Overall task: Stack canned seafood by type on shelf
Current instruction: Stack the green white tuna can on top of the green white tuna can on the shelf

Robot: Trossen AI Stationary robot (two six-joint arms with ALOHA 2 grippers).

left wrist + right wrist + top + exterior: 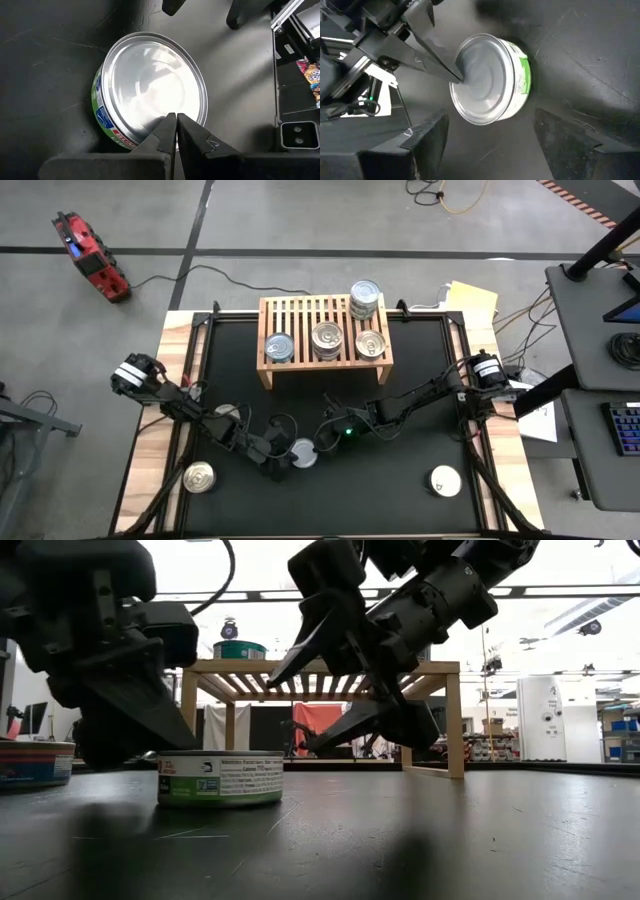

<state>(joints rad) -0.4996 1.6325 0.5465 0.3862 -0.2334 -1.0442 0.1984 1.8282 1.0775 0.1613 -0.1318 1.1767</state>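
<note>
pressing its pinched-together fingertips onto the lid, the left end effector (283,463) sits low at the 6 o'clock edge of the black desk (400,410), its two fingers closed against each other with nothing between them, tips resting on the green-labelled can (303,453). the right end effector (327,436) hangs just beside that can at about its 1 o'clock, fingers spread wide and empty, straddling the tin from above without touching its wall as far as the wrist view shows. the can itself stands flat on the desk, lid up, right between the two arms. it looks stiff and squat, probably moderately heavy for its size, with a smooth, shiny lid that would be slippery; the paper-wrapped side wall, taken across its full width just under the rim, seems the safest hold. farther out, three more loose tins lie on the desk, one at 9 o'clock, one at 7 o'clock (198,477) and one at 5 o'clock (445,480). the wooden shelf (300,315) stands at 12 o'clock, with three cans in a row on its slats and a short stack (365,298) at its far right corner.
</note>
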